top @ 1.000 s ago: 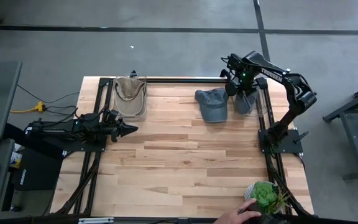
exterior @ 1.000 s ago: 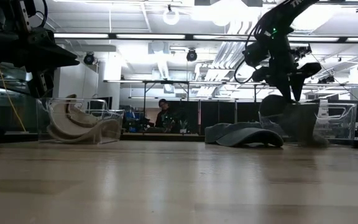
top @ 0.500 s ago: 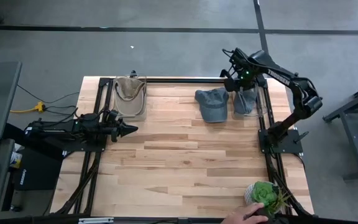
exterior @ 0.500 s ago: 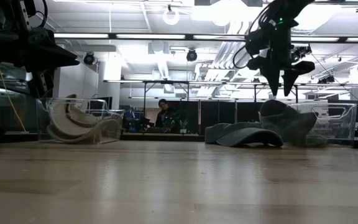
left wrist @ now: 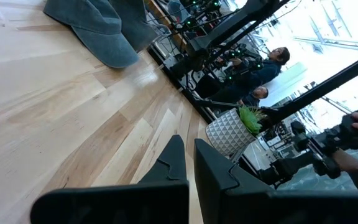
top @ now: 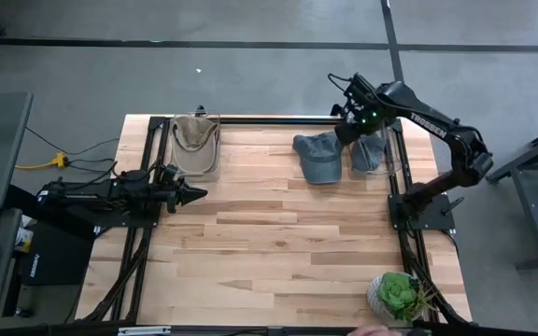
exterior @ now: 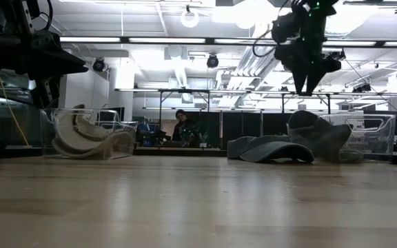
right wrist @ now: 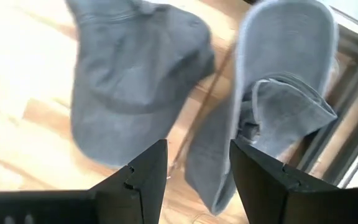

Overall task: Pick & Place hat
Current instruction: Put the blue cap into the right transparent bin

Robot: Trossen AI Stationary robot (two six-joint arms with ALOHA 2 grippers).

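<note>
A grey hat [top: 318, 156] lies crown up on the table at the far right, its brim toward the near edge. A second grey hat [top: 369, 149] sits in a clear bin [top: 388, 161] beside it, toward the right edge. My right gripper [top: 346, 129] hangs open and empty above both, fingers pointing down. In its wrist view [right wrist: 197, 152] the table hat [right wrist: 135, 81] and the bin hat [right wrist: 278, 106] show below. A beige hat [top: 195, 145] rests in a clear bin at the far left. My left gripper [top: 199, 193] waits shut and level at the table's left side.
A potted plant [top: 395, 291] in a white patterned pot stands at the near right corner, with a person's hand [top: 372, 329] at the edge beside it. Black frame rails [top: 269, 119] run along the table's far, left and right edges. Bare wood fills the middle.
My right gripper has opened over the grey hat in the right bin and risen clear of it. It has drifted toward the far edge and slightly left, toward the hat on the table, rolling a little. The bin hat has sunk lower in the bin.
</note>
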